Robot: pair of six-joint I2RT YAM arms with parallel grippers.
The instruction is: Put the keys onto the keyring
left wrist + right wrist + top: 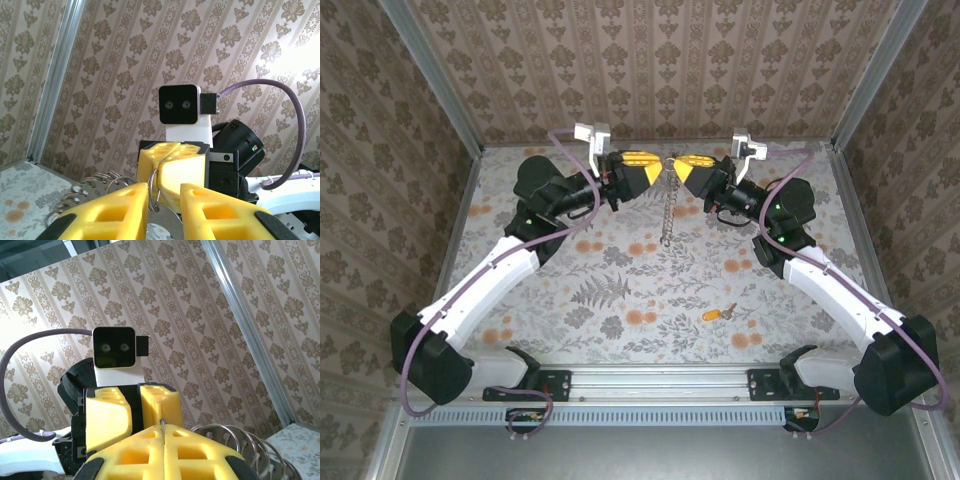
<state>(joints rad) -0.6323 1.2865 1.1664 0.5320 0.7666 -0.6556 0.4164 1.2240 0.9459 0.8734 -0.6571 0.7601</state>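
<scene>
Keyring (668, 205): thin silvery chain dangling, 12 o'clock in top view, pinched by closed right gripper (164, 427). Left gripper (165, 189) narrow, keyring in gap, grip unclear. Orange-headed key (718, 313), 5 o'clock.

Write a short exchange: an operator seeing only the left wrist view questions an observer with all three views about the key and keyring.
Operator: Where is the key?
Observer: The orange-headed key lies on the table, in its near half, between the arms, closer to the right one.
Operator: And the keyring chain?
Observer: It hangs from where the left fingers and right fingers meet.
</scene>
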